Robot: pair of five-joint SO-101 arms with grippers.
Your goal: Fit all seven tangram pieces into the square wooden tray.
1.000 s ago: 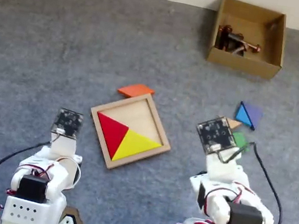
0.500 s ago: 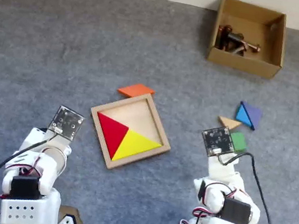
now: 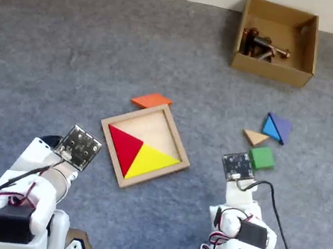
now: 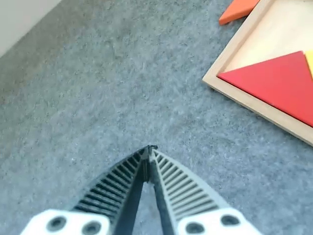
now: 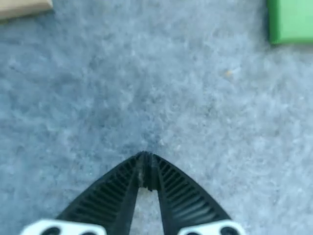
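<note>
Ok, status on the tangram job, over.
Left gripper shut, empty, beside the tray. Right gripper shut, empty, near the green square. Red triangle and yellow triangle seated; orange piece, tan triangle, blue triangle, purple piece outside. Nothing blocking the tray.

Square wooden tray (image 3: 153,128) sits skewed on the carpet with just the red triangle (image 3: 125,146) and yellow triangle (image 3: 151,159) inside, edge to edge, orange piece (image 3: 151,101) right outside its far edge, and the tan triangle (image 3: 255,137), blue triangle (image 3: 273,127), purple piece (image 3: 283,127) and green square (image 3: 262,158) bunched well off to the right.

Grey carpet (image 3: 60,36): wooden tray (image 3: 152,128), box (image 3: 270,70) (cardboard), green square (image 3: 262,158).
</note>
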